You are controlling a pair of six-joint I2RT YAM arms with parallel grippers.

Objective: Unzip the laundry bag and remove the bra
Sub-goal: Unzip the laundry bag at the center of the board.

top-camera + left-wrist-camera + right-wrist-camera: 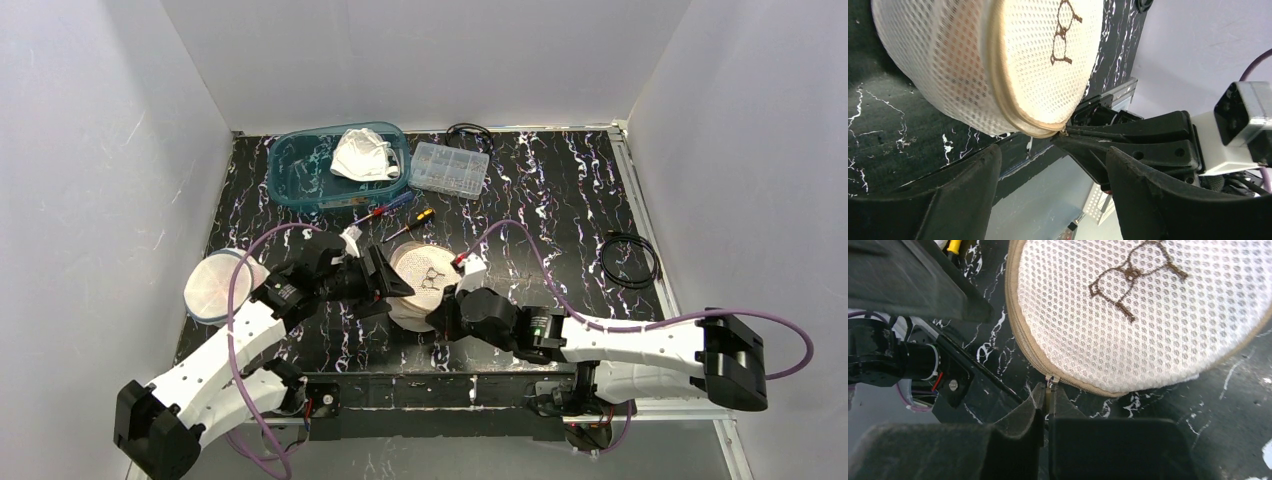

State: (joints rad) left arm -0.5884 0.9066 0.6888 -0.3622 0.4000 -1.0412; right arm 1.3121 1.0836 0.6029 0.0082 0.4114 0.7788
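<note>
The right gripper (1047, 402) pinches the small metal zip pull (1050, 381) of the round white mesh laundry bag (1148, 330), while the left gripper (1052, 155) stands spread wide beside it

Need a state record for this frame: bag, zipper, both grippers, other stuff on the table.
laundry bag: round white mesh with tan trim, lying at centre
zipper pull: at the bag's near edge, pinched by the right gripper
zipper: no opening visible
contents: not discernible through the mesh
right gripper: shut on zipper pull
left gripper: open, at the bag's left side, holding nothing
far side: teal bin with white garment, clear parts box, two screwdrivers
right side: black cable
</note>
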